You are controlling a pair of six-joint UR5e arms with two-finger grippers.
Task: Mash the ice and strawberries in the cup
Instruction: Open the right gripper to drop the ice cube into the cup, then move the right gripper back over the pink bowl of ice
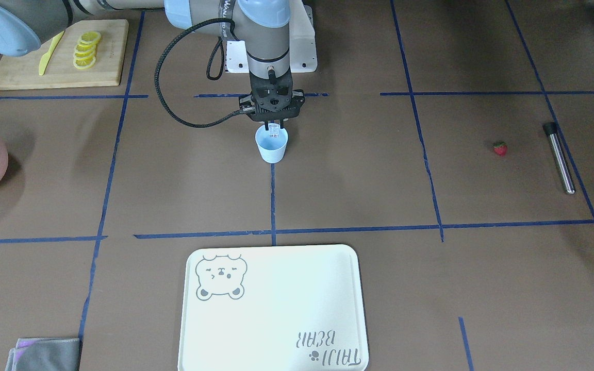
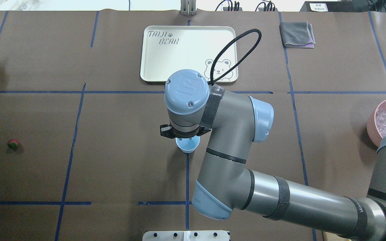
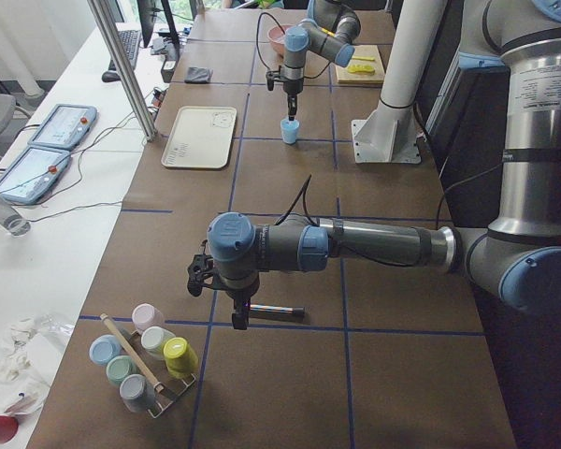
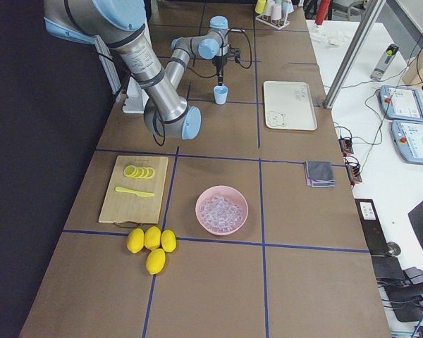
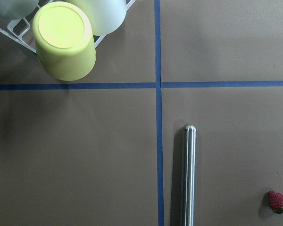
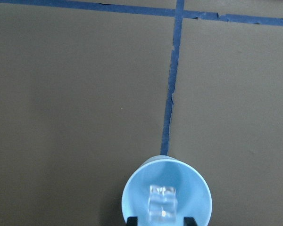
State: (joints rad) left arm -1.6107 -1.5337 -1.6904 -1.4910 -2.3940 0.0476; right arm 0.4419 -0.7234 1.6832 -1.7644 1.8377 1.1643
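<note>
While your right gripper (image 1: pixel 275 127) hangs spread over the cup (image 1: pixel 271 148), ice (image 6: pixel 162 205) sits straight below it, inside the rim; left gripper (image 3: pixel 240 316), can't tell its state.

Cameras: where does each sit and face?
Front-facing: operators' side, looking steeply down; right arm above the cup.
Overhead: behind the shoulders, looking forward; right arm.
Exterior left: table end; left arm nearest.
Exterior right: opposite end; right arm nearest.
Left wrist: down on rod, strawberry; no fingers.
Right wrist: down into cup, ice; fingers at bottom edge.
Front-facing and overhead share the tray.
</note>
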